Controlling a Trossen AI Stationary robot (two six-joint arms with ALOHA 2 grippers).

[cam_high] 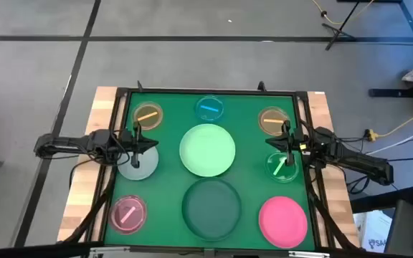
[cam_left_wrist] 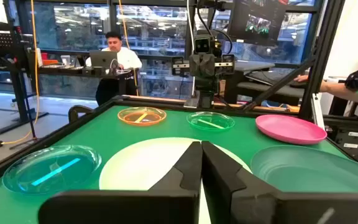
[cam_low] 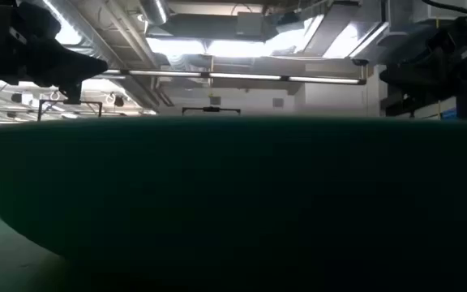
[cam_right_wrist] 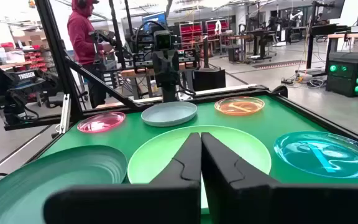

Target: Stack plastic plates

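On the green mat lie three large plates: light green (cam_high: 207,150) in the middle, dark teal (cam_high: 211,208) at the near edge, pink (cam_high: 283,221) at the near right. Small plates lie around them: orange (cam_high: 148,115), blue (cam_high: 209,108), brown (cam_high: 273,120), grey (cam_high: 138,163), green (cam_high: 282,168), pink (cam_high: 127,213). My left gripper (cam_high: 151,145) is shut and empty, level above the grey plate's far rim, pointing at the light green plate (cam_left_wrist: 148,163). My right gripper (cam_high: 271,147) is shut and empty above the green plate's far rim, pointing at the light green plate (cam_right_wrist: 229,149).
A black frame (cam_high: 214,91) borders the mat, with wooden table edges (cam_high: 102,107) outside it. The dark teal plate (cam_low: 233,203) fills the low view. People sit and stand in the room beyond the table (cam_left_wrist: 114,59) (cam_right_wrist: 82,37).
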